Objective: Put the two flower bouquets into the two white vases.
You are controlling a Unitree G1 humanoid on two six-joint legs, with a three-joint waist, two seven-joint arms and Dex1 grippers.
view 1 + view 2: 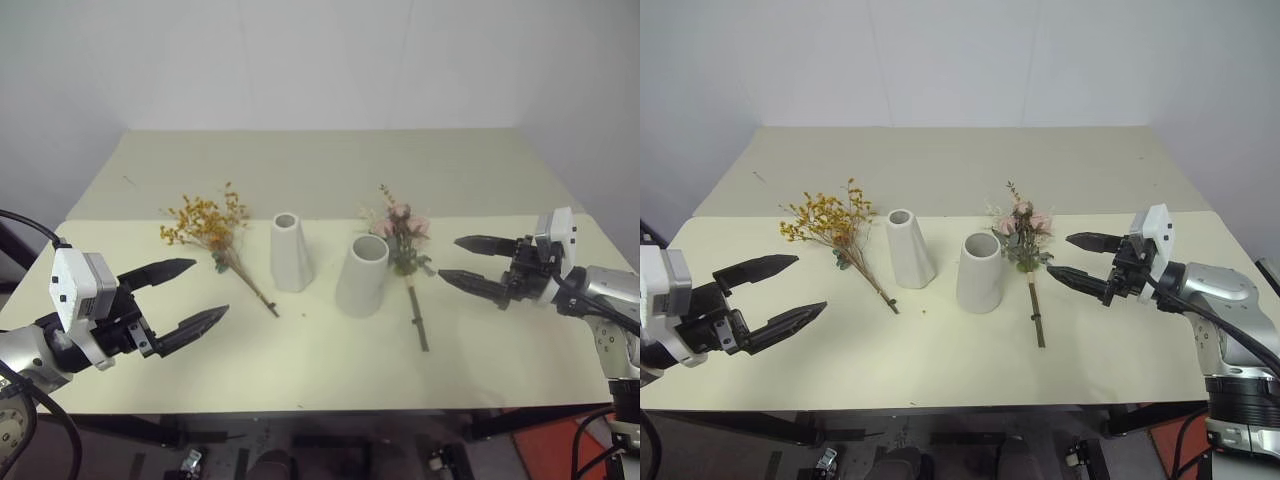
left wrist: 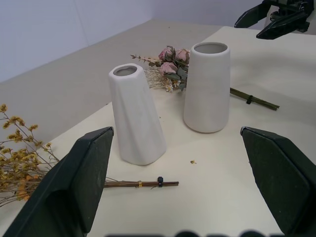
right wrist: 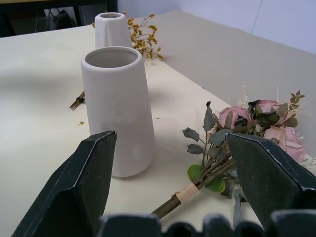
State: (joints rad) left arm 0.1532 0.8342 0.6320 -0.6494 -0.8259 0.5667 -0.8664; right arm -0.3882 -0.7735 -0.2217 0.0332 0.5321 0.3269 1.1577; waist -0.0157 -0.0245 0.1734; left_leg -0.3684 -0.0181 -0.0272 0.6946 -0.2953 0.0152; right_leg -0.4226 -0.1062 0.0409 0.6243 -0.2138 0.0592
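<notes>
From my station, reading the table (image 1: 500, 380) left to right: my left gripper (image 1: 195, 295) hovers above the near left edge with its jaws spread wide and nothing between them, well short of the yellow-orange bouquet (image 1: 208, 228), which lies flat with its flower heads toward the far side and its thin brown stems running toward the slim vase (image 1: 289, 252). That vase stands upright just beside the stem ends, apart from them. Next stands the wider vase (image 1: 362, 275), also upright and empty; just beside it on the right lies the rose bouquet (image 1: 403, 240), heads toward the far side, stems pointing toward me. My right gripper (image 1: 462, 262) is held level near that bouquet, jaws wide apart and empty, not touching it. Count: two bouquets, both still on the table; two vases, both unfilled; two grippers, both free. I judge the step in hand to be the first pick, and neither flower bundle is yet secured. To do it well I would lower each gripper onto the stems near the binding rather than the blooms, close gently, lift clear, tip the stems downward, and match the thin yellow bunch to the small mouth and the fuller roses to the large one, keeping clear of the vase walls so neither tips.
</notes>
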